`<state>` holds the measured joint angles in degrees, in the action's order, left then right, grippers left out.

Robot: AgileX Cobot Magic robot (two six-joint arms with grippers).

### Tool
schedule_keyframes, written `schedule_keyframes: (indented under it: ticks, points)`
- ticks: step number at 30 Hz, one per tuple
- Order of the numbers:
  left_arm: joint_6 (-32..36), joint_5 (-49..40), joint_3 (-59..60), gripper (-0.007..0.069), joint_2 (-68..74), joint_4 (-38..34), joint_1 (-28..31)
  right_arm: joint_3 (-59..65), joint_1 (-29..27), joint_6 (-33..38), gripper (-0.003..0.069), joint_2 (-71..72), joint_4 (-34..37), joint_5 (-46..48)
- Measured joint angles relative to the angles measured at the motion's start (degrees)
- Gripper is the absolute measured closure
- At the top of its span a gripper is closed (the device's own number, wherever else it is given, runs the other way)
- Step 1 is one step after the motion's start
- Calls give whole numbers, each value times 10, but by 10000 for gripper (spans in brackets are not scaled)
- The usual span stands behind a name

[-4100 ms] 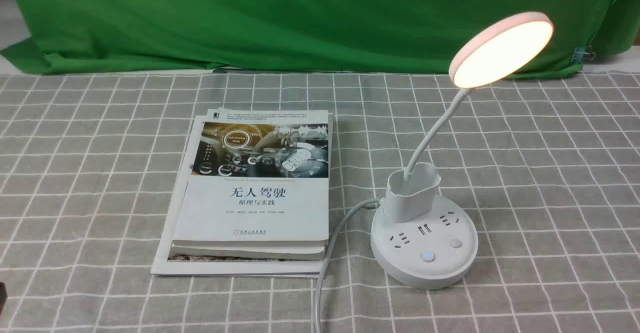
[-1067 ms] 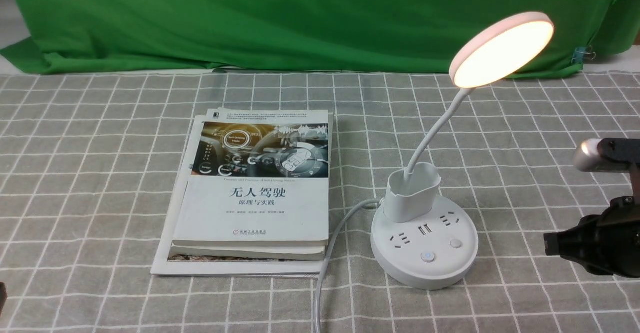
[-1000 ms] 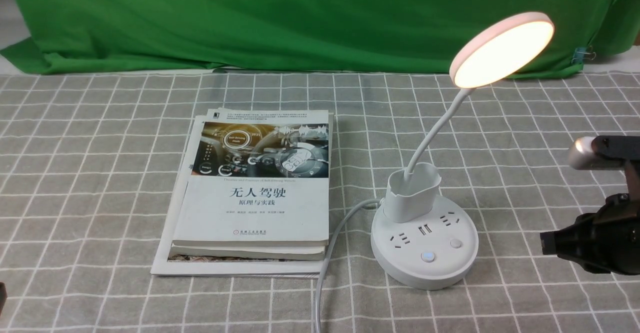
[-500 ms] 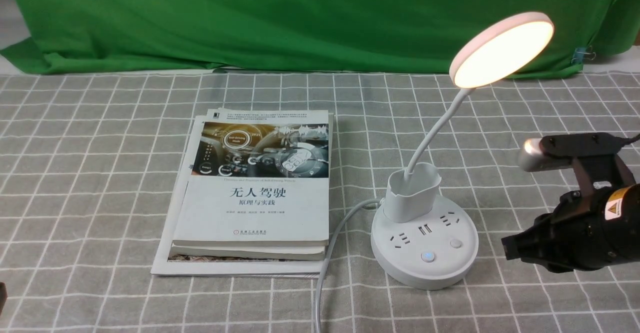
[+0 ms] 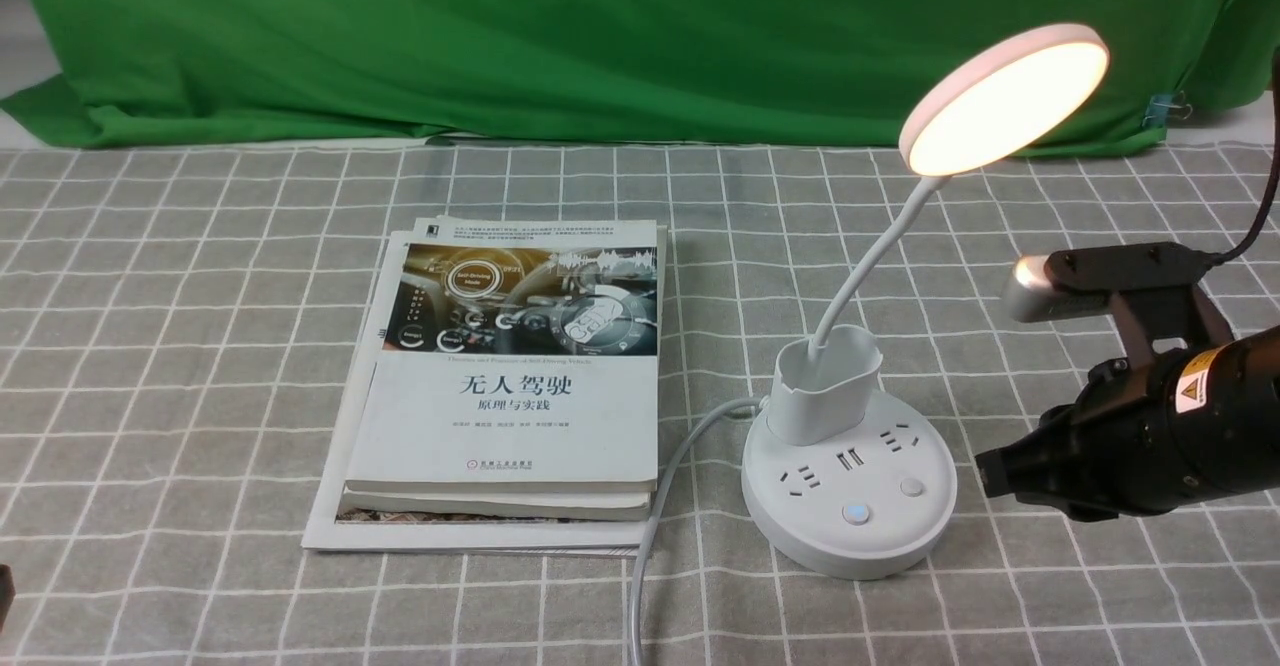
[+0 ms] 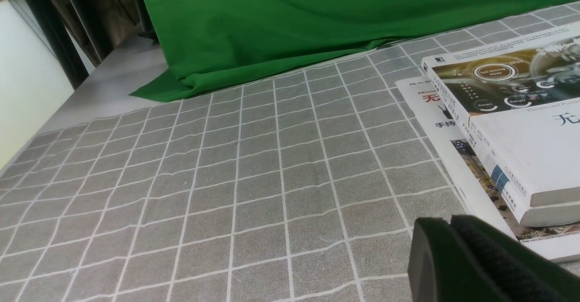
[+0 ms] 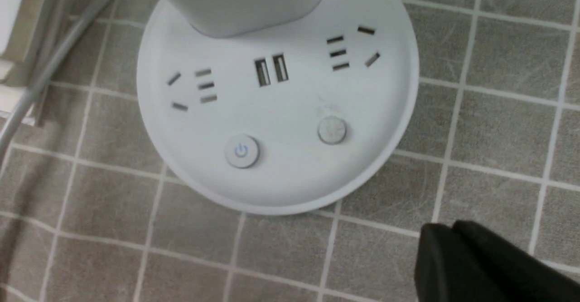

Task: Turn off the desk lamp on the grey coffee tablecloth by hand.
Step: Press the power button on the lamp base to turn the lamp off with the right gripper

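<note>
The white desk lamp stands on the grey coffee tablecloth at the right. Its round disc head glows. Its round base shows in the right wrist view with sockets, a power button and a plain button. My right gripper is shut and empty. It hovers just right of the base, level with the buttons and apart from the lamp; it also shows in the right wrist view. My left gripper is shut and empty, raised over the cloth near the books.
A stack of books lies left of the lamp. The lamp's grey cord runs between books and base toward the front edge. A plain green cloth hangs along the back.
My right arm has come in from the right edge and moved left toward the lamp base. The lamp stays lit. The left arm has not moved.
</note>
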<state>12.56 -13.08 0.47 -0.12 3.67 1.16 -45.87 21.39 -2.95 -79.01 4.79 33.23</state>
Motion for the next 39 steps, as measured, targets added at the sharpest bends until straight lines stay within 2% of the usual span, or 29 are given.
schedule_keyframes:
  ticks: [9, 14, 19, 22, 31, 39]
  points:
    - [0, 0, 0, 606, 0, 0, 0, 0, 0, 11, 589, -1, 0, -21]
    - [0, 0, 0, 606, 0, 0, 0, 0, 0, 13, 557, -22, 7, -51]
    - [0, 0, 0, 606, 0, 0, 0, -1, 2, 81, 550, -59, 65, -87]
    - [0, 0, 0, 606, 0, 0, 0, -12, 7, 102, 545, -77, 76, -83]
    - [0, 0, 0, 606, 0, 0, 0, -74, 23, 117, 628, -145, 79, -48]
    - [0, 0, 0, 606, 0, 0, 0, -80, 24, 117, 624, -171, 78, -36]
